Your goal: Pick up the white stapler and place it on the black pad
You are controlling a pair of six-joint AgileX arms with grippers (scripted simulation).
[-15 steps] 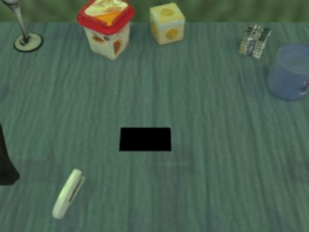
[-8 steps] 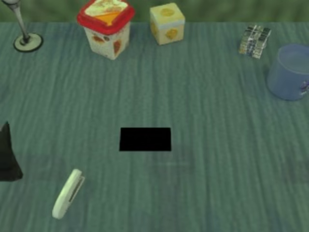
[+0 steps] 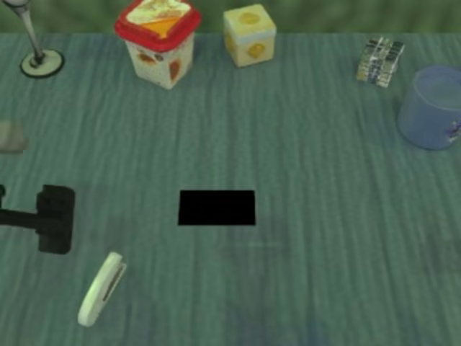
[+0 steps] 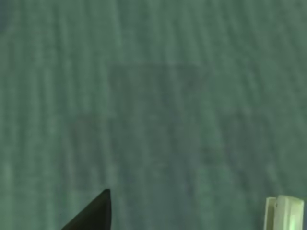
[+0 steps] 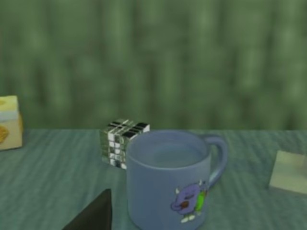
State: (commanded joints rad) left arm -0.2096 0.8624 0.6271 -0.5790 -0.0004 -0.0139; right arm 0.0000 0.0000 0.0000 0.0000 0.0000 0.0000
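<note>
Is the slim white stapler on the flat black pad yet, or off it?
Off it. The slim white stapler lies on the green table, apart from the flat black pad, toward the top view's lower left.

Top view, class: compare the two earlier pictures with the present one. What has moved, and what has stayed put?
The left gripper has come in from the table's left edge toward the middle and now hangs just beyond the white stapler, holding nothing. The stapler, the black pad, the tub and the mug lie as before. The right arm does not show from above.
</note>
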